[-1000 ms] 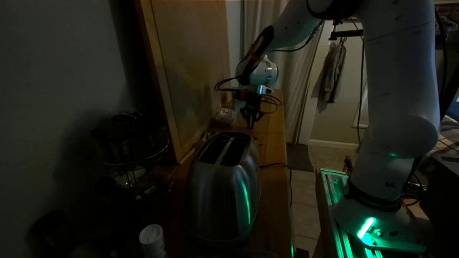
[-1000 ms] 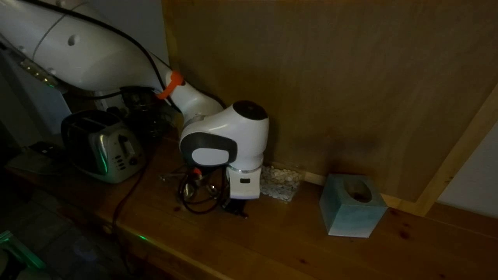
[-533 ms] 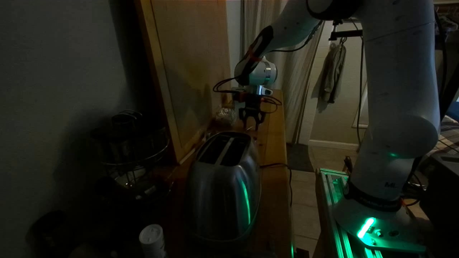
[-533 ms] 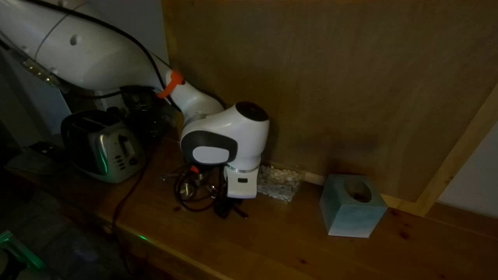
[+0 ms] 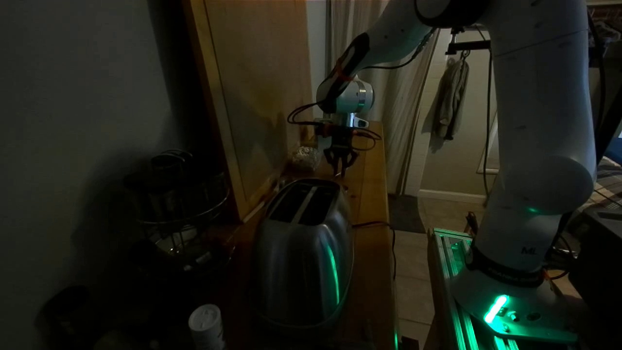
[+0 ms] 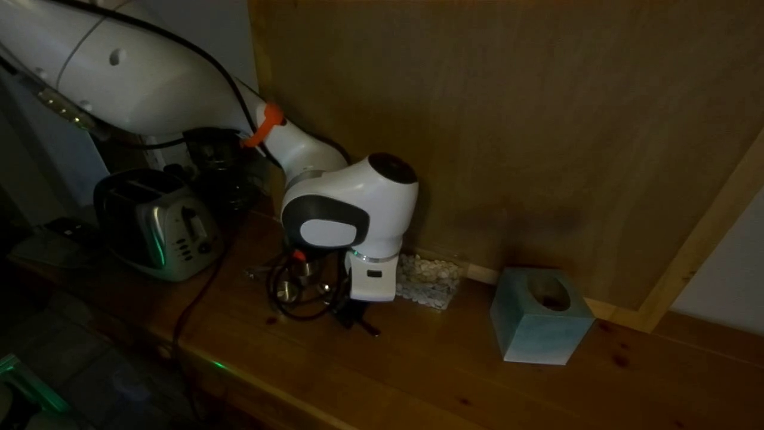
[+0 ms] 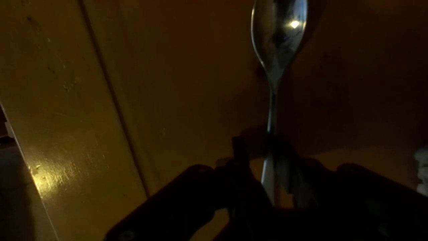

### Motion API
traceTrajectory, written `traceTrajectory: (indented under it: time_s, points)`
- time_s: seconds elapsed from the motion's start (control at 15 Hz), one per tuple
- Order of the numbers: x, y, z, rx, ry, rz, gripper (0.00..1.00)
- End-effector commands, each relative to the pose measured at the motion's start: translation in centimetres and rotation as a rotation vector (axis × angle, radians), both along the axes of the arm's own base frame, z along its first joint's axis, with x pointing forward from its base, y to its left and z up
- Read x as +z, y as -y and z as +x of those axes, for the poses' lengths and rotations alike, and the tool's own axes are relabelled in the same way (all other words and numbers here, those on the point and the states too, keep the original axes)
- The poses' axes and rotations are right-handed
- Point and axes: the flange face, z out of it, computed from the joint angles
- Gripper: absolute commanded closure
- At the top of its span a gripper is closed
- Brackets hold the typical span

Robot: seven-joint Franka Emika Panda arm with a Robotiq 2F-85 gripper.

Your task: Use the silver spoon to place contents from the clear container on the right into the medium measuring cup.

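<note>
In an exterior view, the claw [image 5: 339,173] is pointing down mid-frame, beyond the toaster [image 5: 303,257]. In an exterior view, the arm's wrist [image 6: 371,283] is partly covering it, and the clear container [image 6: 444,292] is standing just to the right, holding pale pieces [image 6: 427,272]. In the wrist view, the silver spoon [image 7: 275,80] is showing over the surface [image 7: 83,117], right of centre, its bowl pointing at the top edge, its long axis running nearly vertical. The handle is passing between the claw's narrowly spread fingers [image 7: 240,152], nearer the one on the right.
</note>
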Motion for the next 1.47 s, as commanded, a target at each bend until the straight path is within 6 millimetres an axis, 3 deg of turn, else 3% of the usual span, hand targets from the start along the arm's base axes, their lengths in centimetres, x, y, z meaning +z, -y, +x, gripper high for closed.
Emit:
traceTrajectory:
  time_s: [0.0,0.33,0.87,1.2,1.4]
  points:
    - [-0.4,0.7,0.5,-0.021,-0.003,0.026,0.99]
    - [1.2,1.1,-0.2,-0.031,0.008,0.003,0.98]
    - [8.9,0.4,-1.5,-0.013,0.032,-0.163,0.98]
    - [13.6,-0.8,1.4,-0.02,0.154,-0.395,0.98]
    - [14.4,-1.7,4.0,-0.035,0.217,-0.533,0.98]
